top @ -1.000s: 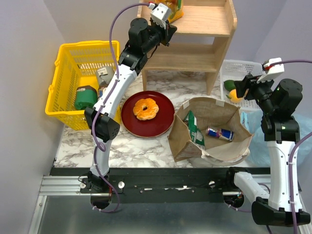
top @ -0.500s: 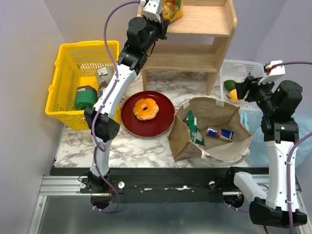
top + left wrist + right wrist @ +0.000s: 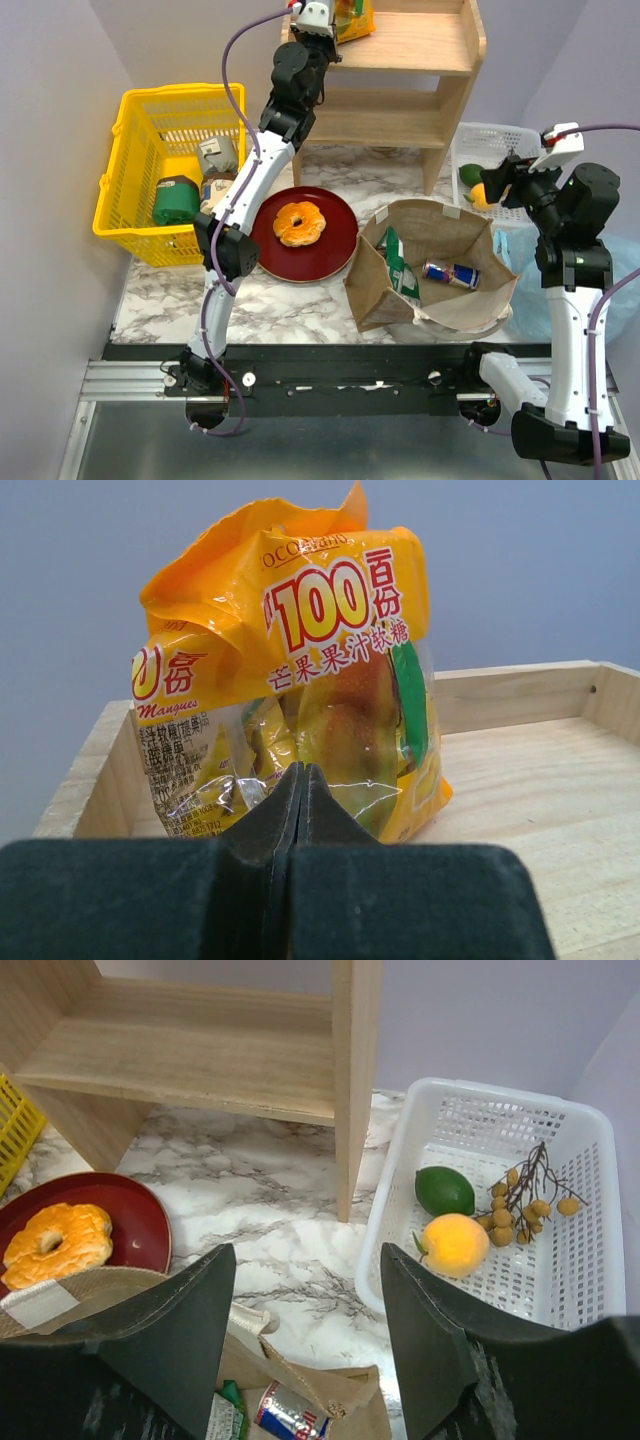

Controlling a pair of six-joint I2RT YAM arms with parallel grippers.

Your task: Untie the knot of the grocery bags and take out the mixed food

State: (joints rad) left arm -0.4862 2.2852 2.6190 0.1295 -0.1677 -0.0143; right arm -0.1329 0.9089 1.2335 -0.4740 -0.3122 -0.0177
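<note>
The unloading step is in hand: the snack packet [image 3: 290, 680] is seen upright on the top shelf [image 3: 520, 770], just beyond the left hand [image 3: 300, 772], whose fingers are pressed together on nothing; the right hand [image 3: 305, 1260] is held open above the far edge of the brown paper bag [image 3: 372, 290], in which the drink can [image 3: 450, 273] and chip bag [image 3: 398, 268] lie; a descent into the bag and a grip on the can are judged to be needed next.

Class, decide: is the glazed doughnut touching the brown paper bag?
Apart. The top view shows the doughnut on the red plate, with bare plate between it and the paper bag.
</note>
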